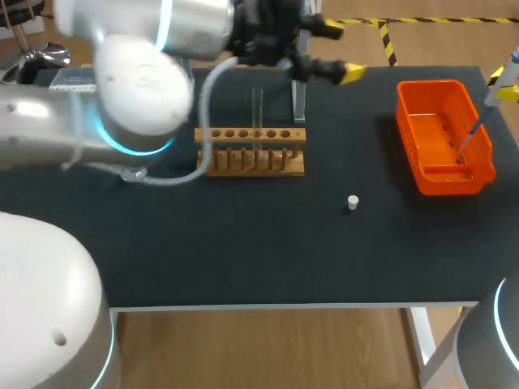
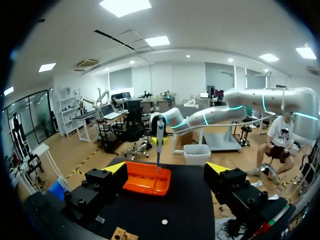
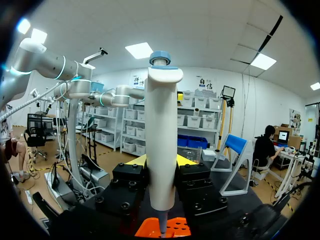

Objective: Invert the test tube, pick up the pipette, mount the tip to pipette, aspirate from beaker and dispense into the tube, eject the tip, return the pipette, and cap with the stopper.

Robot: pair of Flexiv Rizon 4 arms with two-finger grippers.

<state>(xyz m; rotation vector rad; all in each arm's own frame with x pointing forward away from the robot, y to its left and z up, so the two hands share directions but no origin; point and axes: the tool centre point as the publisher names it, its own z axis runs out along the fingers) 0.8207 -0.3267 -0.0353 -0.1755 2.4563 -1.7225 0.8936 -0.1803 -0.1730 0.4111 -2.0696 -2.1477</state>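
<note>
My right gripper (image 1: 503, 85) at the far right edge is shut on a white pipette (image 3: 162, 135) with a blue top. The pipette (image 2: 160, 140) stands upright, its thin lower end (image 1: 470, 134) over the orange basket (image 1: 442, 134). That basket (image 3: 165, 227) lies right under the gripper (image 3: 161, 162). My left gripper (image 1: 340, 50) hangs open and empty above the table's far edge, beyond the wooden tube rack (image 1: 251, 150). A clear test tube (image 1: 258, 113) stands upright in the rack. A small white stopper (image 1: 352, 202) lies on the black mat; it also shows ahead of the left gripper (image 2: 166, 170) as the stopper (image 2: 164, 221).
A clear stand (image 1: 298, 97) rises just behind the rack, under my left gripper. My bulky left arm (image 1: 138, 89) covers the table's back left. The orange basket (image 2: 147, 181) sits near the right edge.
</note>
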